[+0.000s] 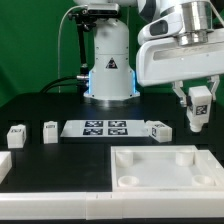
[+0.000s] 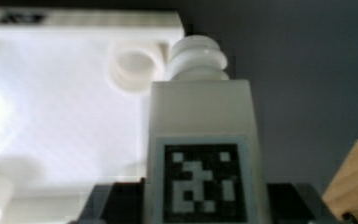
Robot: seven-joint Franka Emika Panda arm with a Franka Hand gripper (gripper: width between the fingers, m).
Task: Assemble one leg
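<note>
My gripper is shut on a leg, a small white block with a black-and-white tag, and holds it in the air above the far right corner of the large white square panel. In the wrist view the held leg fills the middle, its screw end pointing toward the panel, beside a round socket. Three more legs lie on the table: two at the exterior view's left and one right of the marker board.
The marker board lies flat in the table's middle. The robot's base stands behind it. A white part sits at the exterior view's left edge. A green wall backs the scene.
</note>
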